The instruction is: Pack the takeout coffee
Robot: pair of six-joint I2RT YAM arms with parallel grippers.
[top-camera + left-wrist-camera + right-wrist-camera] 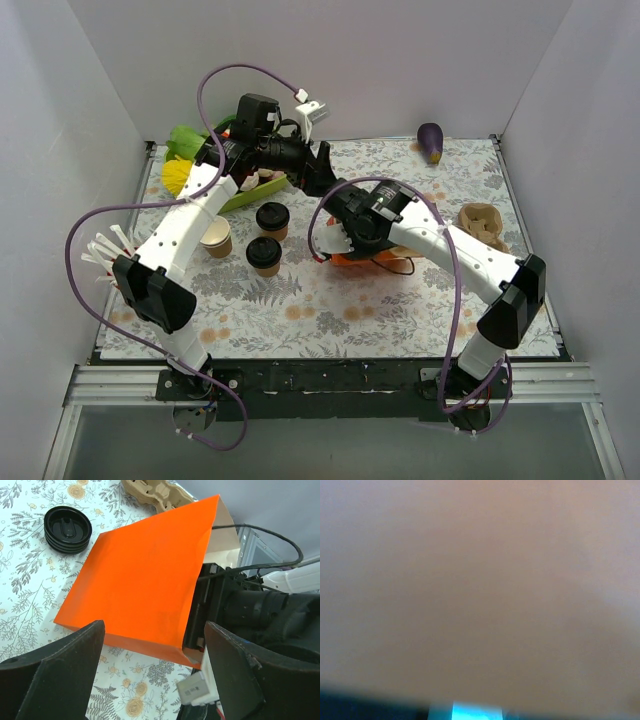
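Two brown paper cups with black lids (272,218) (264,255) stand left of centre. A third brown cup (216,236) stands open, without a lid, to their left. The orange paper bag (140,575) lies flat on its side; it also shows in the top view (365,262). My right gripper (345,235) is pushed into the bag's mouth, its fingers hidden inside. The right wrist view shows only blurred tan paper. My left gripper (155,680) is open and empty above the bag's near edge, and it is also in the top view (322,165).
A stack of black lids (67,529) lies beyond the bag. A cardboard cup carrier (483,225) sits at the right. An eggplant (431,142) lies at the back right. Green and yellow items (180,160) crowd the back left corner. White walls enclose the table.
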